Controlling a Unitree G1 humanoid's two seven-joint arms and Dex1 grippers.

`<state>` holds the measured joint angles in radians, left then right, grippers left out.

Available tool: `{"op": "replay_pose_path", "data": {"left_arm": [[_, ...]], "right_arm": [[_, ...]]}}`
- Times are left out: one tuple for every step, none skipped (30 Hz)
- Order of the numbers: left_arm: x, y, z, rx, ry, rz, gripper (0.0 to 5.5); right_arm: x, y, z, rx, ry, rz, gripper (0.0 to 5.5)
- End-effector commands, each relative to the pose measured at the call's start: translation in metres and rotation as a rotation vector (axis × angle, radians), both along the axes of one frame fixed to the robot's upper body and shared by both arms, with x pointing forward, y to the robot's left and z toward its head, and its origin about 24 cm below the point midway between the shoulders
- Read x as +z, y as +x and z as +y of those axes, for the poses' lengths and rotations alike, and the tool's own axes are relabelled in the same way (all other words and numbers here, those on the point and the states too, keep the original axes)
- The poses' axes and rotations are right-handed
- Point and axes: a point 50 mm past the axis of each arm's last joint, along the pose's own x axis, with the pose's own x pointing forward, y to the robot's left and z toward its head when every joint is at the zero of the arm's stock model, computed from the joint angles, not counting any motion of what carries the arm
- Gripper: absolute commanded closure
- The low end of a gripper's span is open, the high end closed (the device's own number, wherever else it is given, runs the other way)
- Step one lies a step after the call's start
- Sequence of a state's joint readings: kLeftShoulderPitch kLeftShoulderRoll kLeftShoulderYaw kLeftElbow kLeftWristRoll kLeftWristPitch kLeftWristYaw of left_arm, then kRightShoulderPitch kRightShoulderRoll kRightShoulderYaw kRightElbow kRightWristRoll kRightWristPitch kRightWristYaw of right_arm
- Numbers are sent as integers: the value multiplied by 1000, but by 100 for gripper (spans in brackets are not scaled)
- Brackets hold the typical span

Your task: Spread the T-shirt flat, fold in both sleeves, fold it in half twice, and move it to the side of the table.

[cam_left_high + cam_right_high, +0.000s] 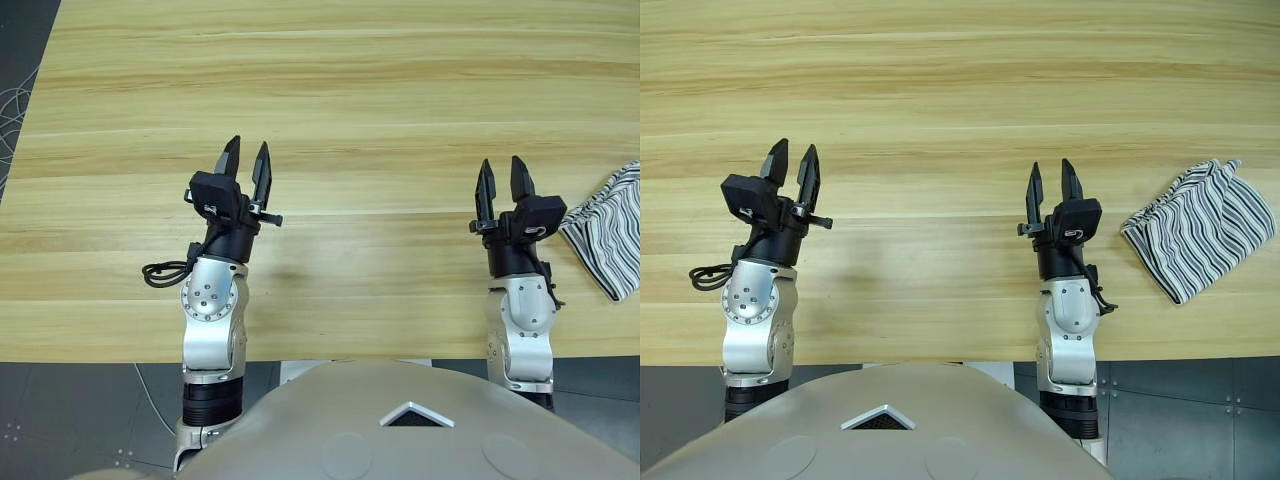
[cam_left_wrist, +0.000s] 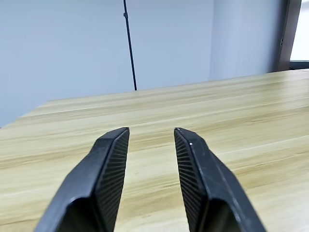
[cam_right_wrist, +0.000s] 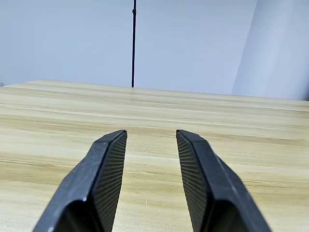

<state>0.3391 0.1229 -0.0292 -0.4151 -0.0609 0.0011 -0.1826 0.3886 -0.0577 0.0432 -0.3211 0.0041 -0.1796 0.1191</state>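
The T-shirt (image 1: 1198, 229), white with dark stripes, lies folded into a small bundle at the right side of the wooden table (image 1: 330, 100). My right gripper (image 1: 1051, 189) stands open over the table's near part, a short way left of the bundle and not touching it. My left gripper (image 1: 246, 160) is open too, raised over the near left of the table with nothing between its fingers. In the left wrist view the two black ribbed fingers (image 2: 108, 169) stand apart over bare wood. The right wrist view shows the same: fingers (image 3: 106, 169) parted over wood.
The table's front edge runs just behind both wrists, and its left edge (image 1: 30, 100) borders dark floor. A black cable (image 1: 165, 270) loops beside my left wrist. A thin dark pole (image 3: 133, 43) stands against the pale wall beyond the table's far edge.
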Motion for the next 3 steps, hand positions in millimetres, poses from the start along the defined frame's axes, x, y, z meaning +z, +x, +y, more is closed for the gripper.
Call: {"op": "replay_pose_path", "data": {"left_arm": [[-7, 3, 0, 15, -49, 59, 376], [-6, 4, 0, 16, -50, 62, 376], [-7, 4, 0, 14, -51, 65, 376]], "right_arm": [[-3, 1, -4, -12, 15, 24, 362], [-3, 1, -3, -10, 14, 28, 362], [-3, 1, -2, -8, 13, 32, 362]]}}
